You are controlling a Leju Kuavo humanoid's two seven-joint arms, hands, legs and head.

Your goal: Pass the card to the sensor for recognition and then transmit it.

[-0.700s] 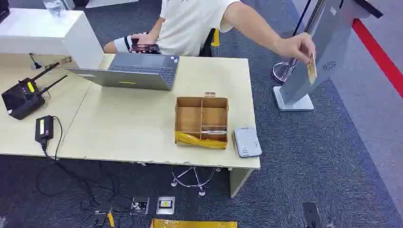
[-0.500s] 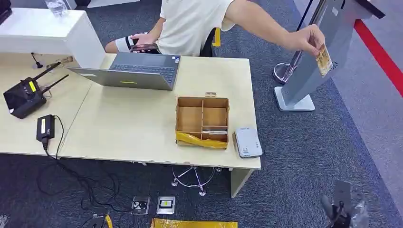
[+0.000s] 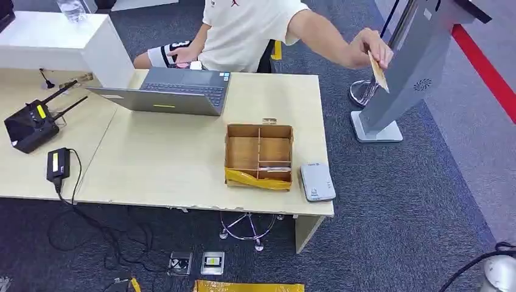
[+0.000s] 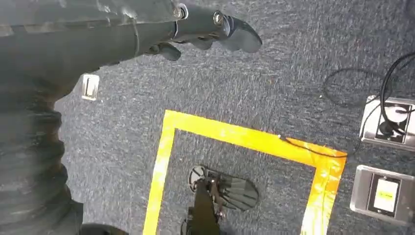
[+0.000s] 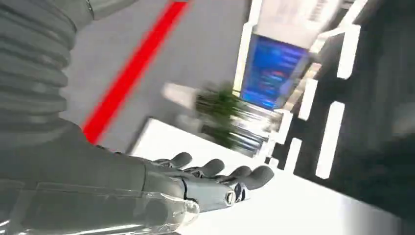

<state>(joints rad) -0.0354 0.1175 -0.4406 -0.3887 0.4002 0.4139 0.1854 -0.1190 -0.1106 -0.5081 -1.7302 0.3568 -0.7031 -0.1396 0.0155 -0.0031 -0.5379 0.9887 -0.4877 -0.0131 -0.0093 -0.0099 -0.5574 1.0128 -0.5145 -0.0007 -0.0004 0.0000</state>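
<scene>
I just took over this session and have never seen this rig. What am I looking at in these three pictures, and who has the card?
A humanoid robot films from its head and both wrists. The head view looks down on a desk holding a laptop, a compartment box and a small white reader. A seated person's hand holds the card near a grey kiosk. The left wrist view shows the left hand above carpet, holding nothing. The right wrist view shows the right hand, fingers extended, also holding nothing.
</scene>
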